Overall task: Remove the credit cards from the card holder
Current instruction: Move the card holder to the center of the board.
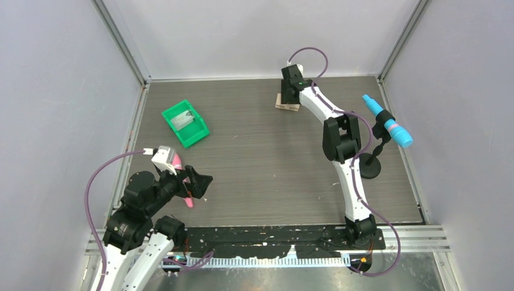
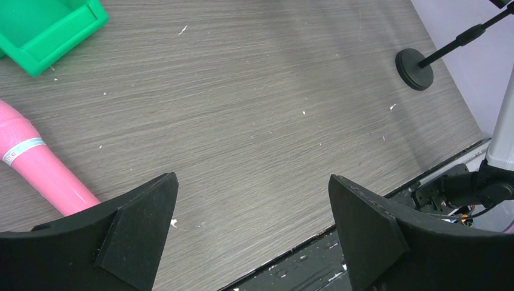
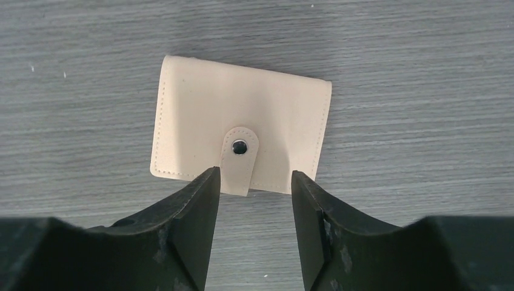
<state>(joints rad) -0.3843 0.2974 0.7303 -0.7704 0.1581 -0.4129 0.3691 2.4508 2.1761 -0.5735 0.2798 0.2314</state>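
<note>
Tan, stitched and folded shut, the holder (image 3: pixel 242 139) lies flat near the far edge of the table (image 1: pixel 260 163). Its strap (image 3: pixel 239 163) is pressed down at a metal snap (image 3: pixel 240 146), with the tip at the snap and the other end wrapping over the holder's near edge. No cards show, so they are most likely inside, and your step in hand is freeing that strap. Your right claw (image 3: pixel 254 182) hangs just over that near edge, half-wide and holding nothing, with the strap's attached end by its fingers (image 3: pixel 194 212). The finger on the left of the wrist view sits right at the strap's side, while the other stands clear of it. Shift a little so the strap sits centred between them. Go low enough to catch only the rounded tip at the snap, not the holder's body under it, then close softly and peel up and away from the snap. A wallet this light will probably rise with the pull instead of popping open, so expect to need a second contact. Your left claw (image 2: pixel 251 188) is spread wide and empty, well away by its own base next to a pink mic (image 2: pixel 42 167). Bringing it over to pin the holder's far half should help. On the way, pass clear of the green bin (image 1: pixel 197 134), and keep the right elbow off the blue mic (image 1: pixel 388 121) on its stand.
</note>
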